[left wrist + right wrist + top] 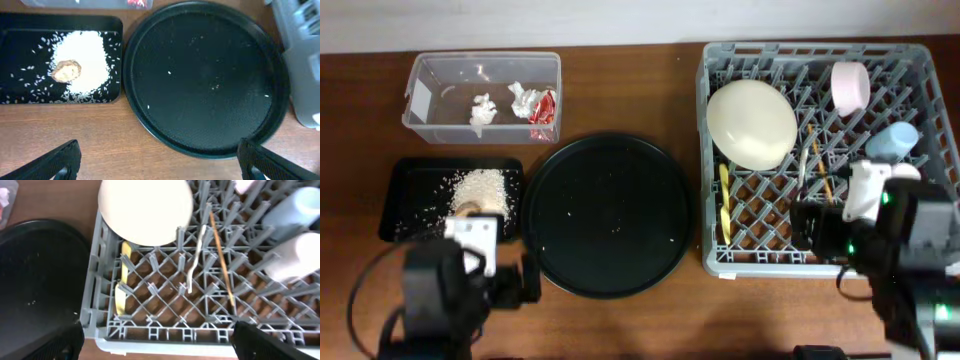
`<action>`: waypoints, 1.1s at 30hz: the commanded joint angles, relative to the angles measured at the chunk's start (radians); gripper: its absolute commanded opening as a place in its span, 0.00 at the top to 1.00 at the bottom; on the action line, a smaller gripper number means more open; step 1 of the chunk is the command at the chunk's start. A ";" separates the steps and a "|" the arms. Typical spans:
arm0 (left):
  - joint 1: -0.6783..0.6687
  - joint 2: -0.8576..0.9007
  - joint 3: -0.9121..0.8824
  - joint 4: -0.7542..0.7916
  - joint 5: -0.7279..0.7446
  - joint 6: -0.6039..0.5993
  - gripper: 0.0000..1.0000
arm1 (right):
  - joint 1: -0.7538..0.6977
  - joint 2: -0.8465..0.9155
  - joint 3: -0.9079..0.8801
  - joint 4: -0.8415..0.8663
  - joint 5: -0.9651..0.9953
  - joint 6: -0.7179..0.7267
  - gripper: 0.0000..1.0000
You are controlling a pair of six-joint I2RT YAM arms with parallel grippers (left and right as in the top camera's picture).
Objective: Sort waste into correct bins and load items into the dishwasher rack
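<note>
The grey dishwasher rack (920, 62) holds the cream bowl (752, 123), pink bowl (850, 86), light blue cup (893, 140), white cup (295, 255), yellow knife (121, 287), white fork (195, 260) and chopsticks (220, 250). The clear tub (430, 75) holds white tissue wads (483, 108) and the red wrapper (544, 105). The black rectangular tray (405, 190) holds rice grains (82, 52) and a brown lump (66, 70). My left gripper (160, 162) is open and empty over the table, near the round tray's left edge. My right gripper (157, 340) is open and empty at the rack's front edge.
A large round black tray (608, 215) with a few stray grains lies between the rectangular tray and the rack. It also shows in the left wrist view (205, 75). The wooden table (620, 80) runs under everything.
</note>
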 commanded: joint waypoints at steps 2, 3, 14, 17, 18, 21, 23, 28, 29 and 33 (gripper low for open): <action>0.001 -0.162 -0.013 0.038 -0.003 0.008 0.01 | 0.002 -0.104 -0.037 0.008 0.039 0.011 0.02; 0.001 -0.160 -0.013 0.045 0.000 0.008 0.01 | 0.002 -0.099 -0.037 0.007 0.039 0.011 0.02; 0.001 -0.160 -0.013 0.019 0.000 0.008 0.01 | 0.014 0.018 -0.040 0.006 0.039 0.011 0.02; 0.001 -0.160 -0.013 0.019 0.000 0.008 0.01 | 0.089 -0.190 -0.106 0.113 0.097 0.000 0.02; 0.001 -0.160 -0.013 0.019 0.000 0.008 0.01 | 0.089 -0.275 -0.161 0.183 0.099 0.000 0.02; 0.000 -0.160 -0.013 0.019 0.000 0.008 0.01 | 0.098 -0.626 -0.503 0.488 0.090 0.001 0.02; 0.001 -0.160 -0.013 0.019 0.000 0.009 0.01 | 0.119 -0.745 -0.659 0.639 0.079 0.001 0.02; 0.001 -0.160 -0.013 0.019 0.000 0.008 0.01 | 0.130 -0.830 -0.967 1.092 0.080 0.000 0.02; 0.001 -0.160 -0.013 0.019 0.000 0.008 0.01 | 0.130 -0.830 -1.014 1.177 0.080 -0.019 0.02; 0.001 -0.160 -0.013 0.019 0.000 0.008 0.01 | 0.128 -0.830 -1.088 1.259 0.044 -0.070 0.02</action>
